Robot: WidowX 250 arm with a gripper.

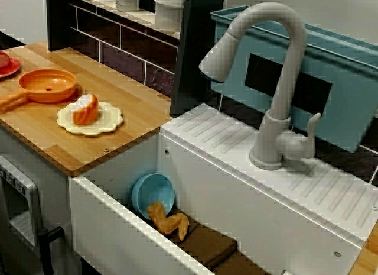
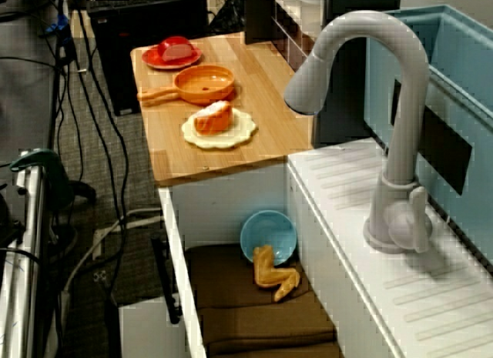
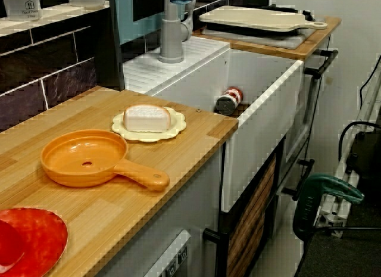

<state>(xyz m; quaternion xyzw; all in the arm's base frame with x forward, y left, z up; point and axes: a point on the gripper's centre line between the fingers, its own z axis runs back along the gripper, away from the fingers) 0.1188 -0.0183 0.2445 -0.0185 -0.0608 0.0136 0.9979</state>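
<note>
Arm and claw: outside all three views, but the claw points almost straight down, well above the table, and is set wide open; I cannot tell whether it is holding anything.

Sink [image 1: 224,192], close view of the faucet: a blue bowl [image 1: 155,192] is tipped on its edge in the left corner, leaning on the wall. A yellow toy piece [image 1: 168,220] lies just in front of it, touching its lower rim, on a brown pad [image 1: 207,245] that covers the bottom. The grey faucet [image 1: 277,80] arches over the drainboard behind.

View from the table's end: a small can [image 3: 228,100] lies on its side in the sink.

Table [image 1: 130,91], left of the sink: a cream scalloped plate [image 1: 112,118] near the edge carries a bread slice [image 1: 85,109]. An orange pan [image 1: 47,86] sits just beside it, with a red plate [image 1: 7,67] beyond.
</note>
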